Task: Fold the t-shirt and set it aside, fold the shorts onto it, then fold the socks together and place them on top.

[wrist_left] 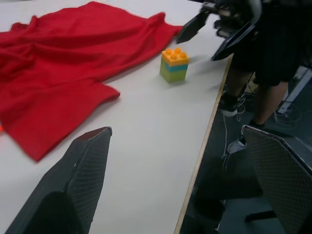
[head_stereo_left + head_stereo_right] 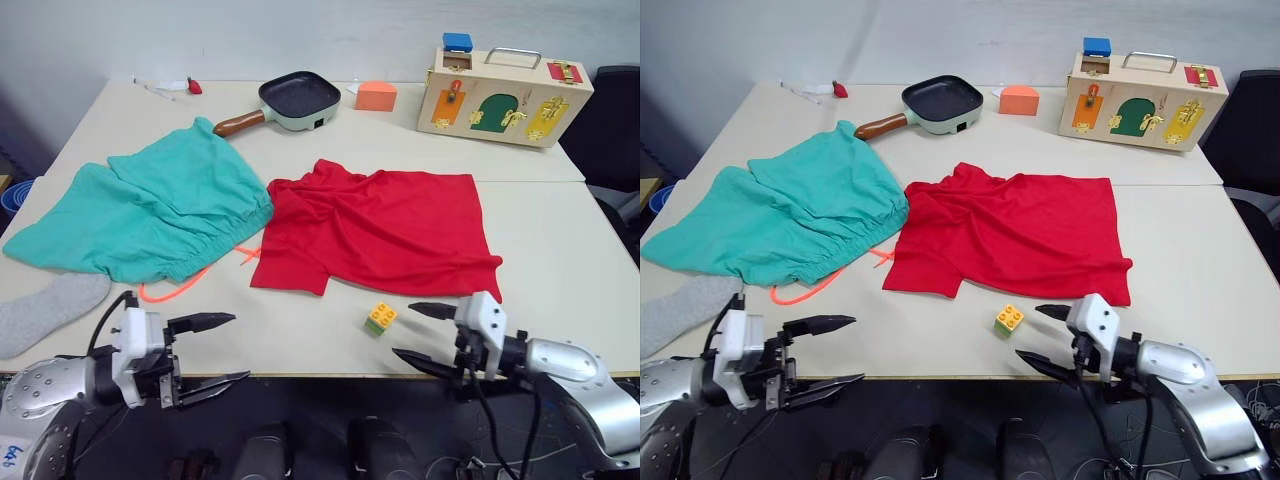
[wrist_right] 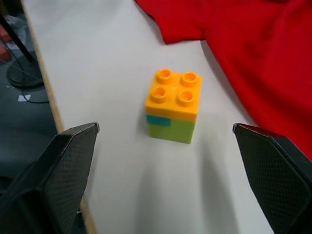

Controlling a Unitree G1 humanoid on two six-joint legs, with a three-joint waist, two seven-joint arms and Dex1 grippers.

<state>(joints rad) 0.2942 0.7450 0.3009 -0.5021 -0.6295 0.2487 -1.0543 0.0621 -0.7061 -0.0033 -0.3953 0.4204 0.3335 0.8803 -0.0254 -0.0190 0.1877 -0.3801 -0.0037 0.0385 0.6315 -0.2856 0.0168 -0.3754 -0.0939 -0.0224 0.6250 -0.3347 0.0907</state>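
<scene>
The red t-shirt (image 2: 385, 230) lies crumpled and spread out on the middle of the table. To its left, the teal shorts (image 2: 150, 210) lie bunched, touching the shirt, with an orange drawstring (image 2: 170, 290) trailing toward the front. A grey sock (image 2: 45, 310) lies at the table's front left edge. My left gripper (image 2: 238, 347) is open over the front edge, empty, below the shorts. On the other side my right gripper (image 2: 402, 330) is open too and empty, just right of a small yellow-green toy block (image 2: 380, 318). The block (image 3: 173, 109) stands just beyond the right fingertips (image 3: 63, 165), untouched.
At the back stand a frying pan (image 2: 300, 100), an orange box (image 2: 376, 95) and a wooden latch box (image 2: 505, 95) with a blue block (image 2: 457, 42) on top. A small red item (image 2: 194, 87) lies back left. Bare table (image 2: 570, 250) lies right of the shirt.
</scene>
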